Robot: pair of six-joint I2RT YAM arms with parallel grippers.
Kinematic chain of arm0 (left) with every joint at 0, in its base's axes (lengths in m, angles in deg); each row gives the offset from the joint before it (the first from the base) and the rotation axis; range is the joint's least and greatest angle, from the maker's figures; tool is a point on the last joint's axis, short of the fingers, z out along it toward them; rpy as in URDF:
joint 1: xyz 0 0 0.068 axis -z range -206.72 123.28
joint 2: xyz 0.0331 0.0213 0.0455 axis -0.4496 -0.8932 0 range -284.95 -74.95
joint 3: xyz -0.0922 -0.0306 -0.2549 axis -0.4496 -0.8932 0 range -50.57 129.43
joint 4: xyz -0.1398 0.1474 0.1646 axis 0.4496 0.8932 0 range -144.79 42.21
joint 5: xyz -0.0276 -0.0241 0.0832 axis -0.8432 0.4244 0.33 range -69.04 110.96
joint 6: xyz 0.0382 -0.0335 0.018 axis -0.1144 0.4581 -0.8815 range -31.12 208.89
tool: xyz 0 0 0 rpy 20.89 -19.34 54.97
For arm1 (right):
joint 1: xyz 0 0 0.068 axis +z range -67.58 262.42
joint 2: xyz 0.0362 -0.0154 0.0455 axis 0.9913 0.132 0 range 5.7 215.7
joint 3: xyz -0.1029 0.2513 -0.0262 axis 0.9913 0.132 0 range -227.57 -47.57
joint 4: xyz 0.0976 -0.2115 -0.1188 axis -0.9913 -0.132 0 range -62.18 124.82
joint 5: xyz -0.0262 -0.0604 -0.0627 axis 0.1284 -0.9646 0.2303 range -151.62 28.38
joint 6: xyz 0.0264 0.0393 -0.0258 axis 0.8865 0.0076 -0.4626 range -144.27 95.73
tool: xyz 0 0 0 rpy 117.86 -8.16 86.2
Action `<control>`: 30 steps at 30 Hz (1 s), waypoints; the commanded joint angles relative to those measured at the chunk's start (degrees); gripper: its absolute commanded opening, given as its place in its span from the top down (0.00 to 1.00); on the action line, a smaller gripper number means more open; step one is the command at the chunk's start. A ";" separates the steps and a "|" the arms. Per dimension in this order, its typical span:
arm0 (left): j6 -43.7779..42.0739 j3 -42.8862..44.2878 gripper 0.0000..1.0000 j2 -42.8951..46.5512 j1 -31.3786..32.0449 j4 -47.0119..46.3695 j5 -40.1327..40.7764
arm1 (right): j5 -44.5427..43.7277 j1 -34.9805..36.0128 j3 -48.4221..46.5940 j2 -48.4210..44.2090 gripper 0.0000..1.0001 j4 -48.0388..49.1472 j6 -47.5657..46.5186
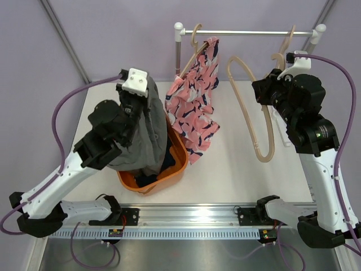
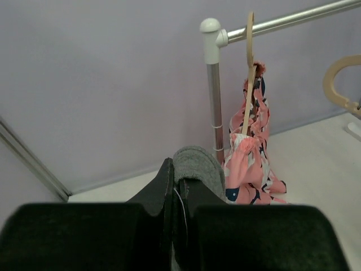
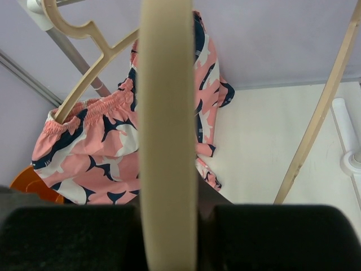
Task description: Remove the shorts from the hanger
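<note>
My left gripper (image 1: 137, 93) is shut on the grey shorts (image 1: 142, 135), which hang from it over the orange basket (image 1: 179, 165); the grey cloth (image 2: 197, 164) shows folded between the fingers in the left wrist view. Dark navy cloth (image 1: 148, 179) lies in the basket. The pink patterned shorts (image 1: 194, 107) hang on a beige hanger (image 1: 194, 42) on the rail, also in the left wrist view (image 2: 251, 147) and the right wrist view (image 3: 101, 152). My right gripper (image 1: 266, 90) is shut on an empty beige hanger (image 1: 256, 116), whose bar (image 3: 167, 135) runs between the fingers.
A white-and-metal rack rail (image 1: 248, 32) spans the back, with a post (image 1: 178, 48) at its left end and another hanger (image 1: 285, 48) on it near the right end. The rack's white foot (image 3: 350, 141) lies at the right.
</note>
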 commanded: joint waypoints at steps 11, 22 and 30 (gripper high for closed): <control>34.52 18.29 1.00 -8.07 -26.41 23.94 -19.09 | -1.47 0.41 -0.46 -1.17 1.00 2.18 -0.73; 59.98 -19.66 1.00 -1.48 -28.35 18.69 -26.75 | -1.56 0.50 0.15 -1.34 1.00 1.83 -1.34; 64.77 -32.35 0.64 3.71 -28.35 16.99 -30.27 | 0.46 0.41 -0.20 -0.73 1.00 1.39 -4.15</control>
